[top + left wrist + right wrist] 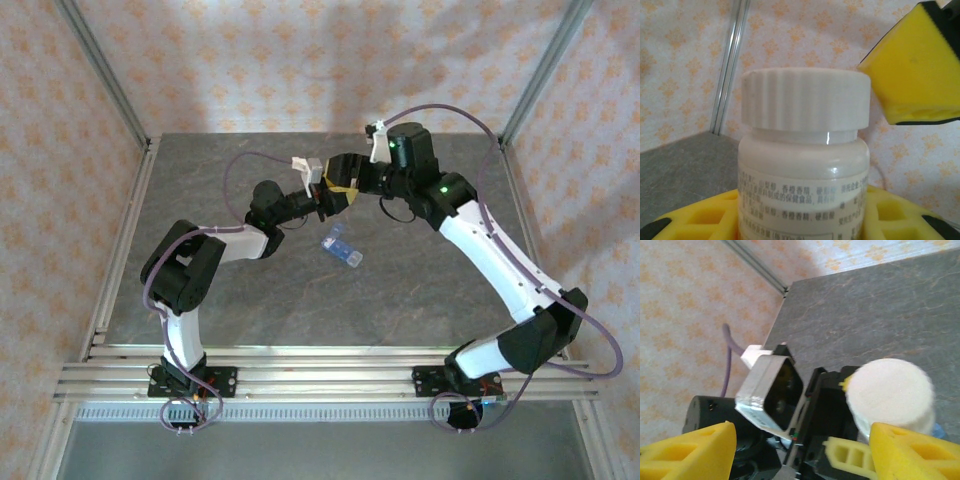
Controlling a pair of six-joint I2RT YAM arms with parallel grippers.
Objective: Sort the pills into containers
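Near mid-surface, well clear of every edge: small translucent light-blue pill box [342, 248], probably light, stiff and slick, best pinched across its narrow sides. Toward the far edge: pale white-capped plastic bottle [805, 170], clamped in left gripper [800, 222]; right gripper [800, 455] spread wide beside the cap [890, 392].

From my station I see a grey, stone-patterned table [300, 300] walled in by pale wallpaper [300, 60] with an orange floral motif. Silver frame posts [104, 65] rise at the back corners, and slotted aluminium rails [320, 372] run along the near edge. On the left wrist feed a bottle [805, 175] stands upright, up off the tabletop. Its body is whitish with lines of small print, and it is topped by a ribbed white cap [805, 100].
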